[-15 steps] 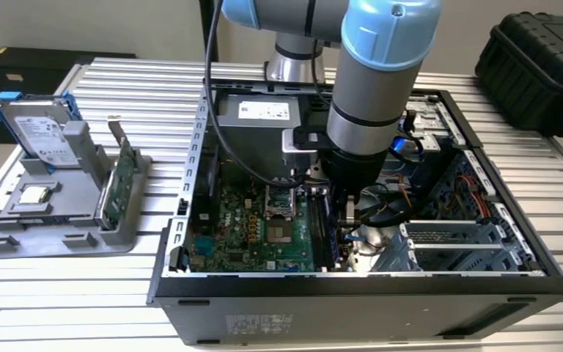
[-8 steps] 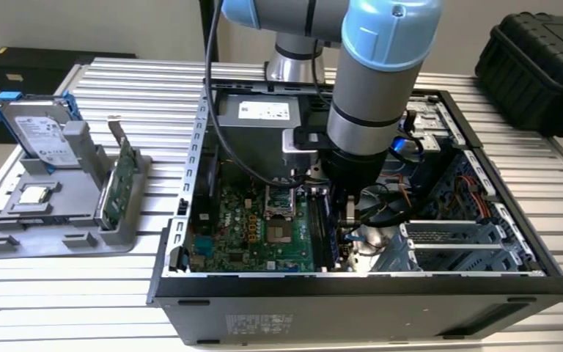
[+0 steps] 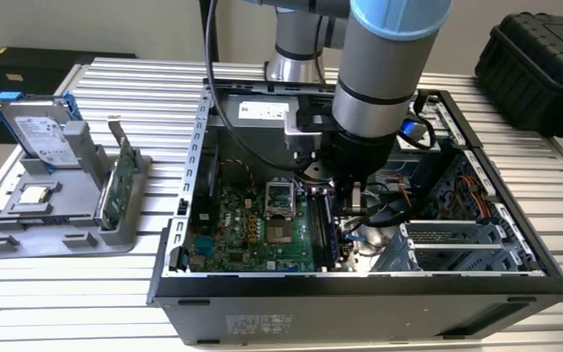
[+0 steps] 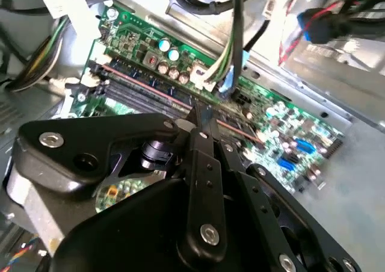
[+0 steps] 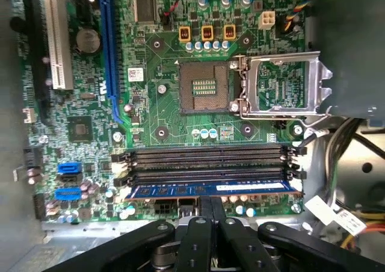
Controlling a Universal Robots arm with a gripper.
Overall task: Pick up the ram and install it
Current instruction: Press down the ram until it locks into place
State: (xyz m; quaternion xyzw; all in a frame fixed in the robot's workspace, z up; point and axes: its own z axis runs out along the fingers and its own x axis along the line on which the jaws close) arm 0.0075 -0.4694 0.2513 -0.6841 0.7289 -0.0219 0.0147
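Observation:
The ram [image 5: 180,190], a long thin dark blue stick, lies along the memory slot nearest my gripper on the green motherboard [image 5: 162,121]. Its two ends reach the slot's latches. My gripper [image 5: 212,202] is shut, holding nothing, at the middle of the ram's upper edge, its black fingers pressed close together. In the exterior view the gripper [image 3: 346,211] reaches down inside the open computer case [image 3: 360,282], right of the processor socket, with the ram [image 3: 333,238] showing as a blue strip below it. In the second wrist view the fingers [image 4: 201,157] come to a narrow tip over the slots.
Three empty black memory slots [image 5: 207,163] run beside the ram, and the processor socket [image 5: 204,86] stands open. Cable bundles [image 3: 394,209] hang close to the gripper. Left of the case, a grey holder [image 3: 61,220] carries a hard drive [image 3: 37,132] and a green card [image 3: 123,180].

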